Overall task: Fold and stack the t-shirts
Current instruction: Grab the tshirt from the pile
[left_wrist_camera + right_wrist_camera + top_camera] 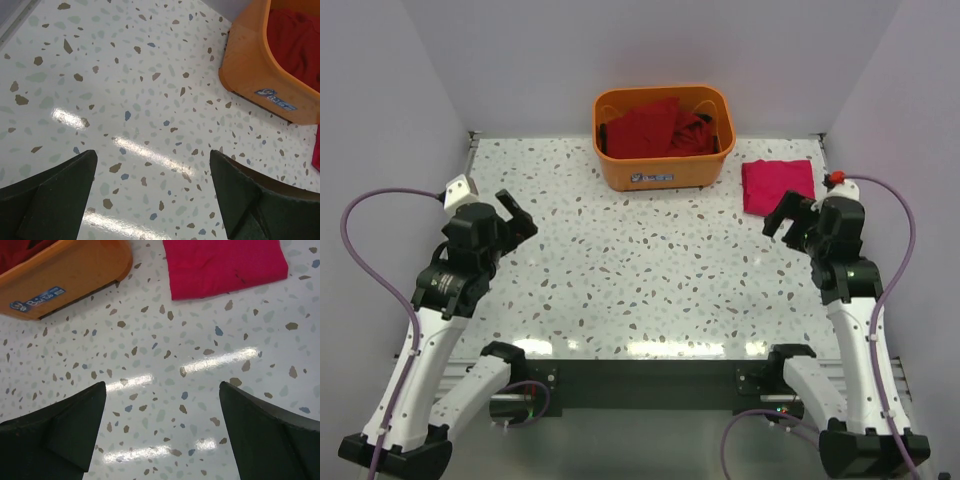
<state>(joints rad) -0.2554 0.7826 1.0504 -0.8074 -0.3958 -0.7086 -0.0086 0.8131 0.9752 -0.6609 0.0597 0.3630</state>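
At left, I am watching the left gripper [516, 214] hanging over the speckled terrazzo table [640, 265]. Its fingers are standing spread wide, and only tabletop is showing between them in the left wrist view. Toward the back centre, the orange plastic tub [620, 168] is sitting on the table. The dark red t-shirts [642, 130] are lying crumpled and unfolded inside it, their folds and shadows running together so that I am unable to count them. To the right of the tub and apart from it, the pinkish-red t-shirt [778, 186] is lying flat on the table as a neat folded rectangle. It is plain, showing brighter than the cloth in the tub, with soft creases crossing its top. At right, the right gripper [788, 217] is hanging over the table just in front of that folded shirt without touching it, its fingers likewise spread apart and gripping nothing.
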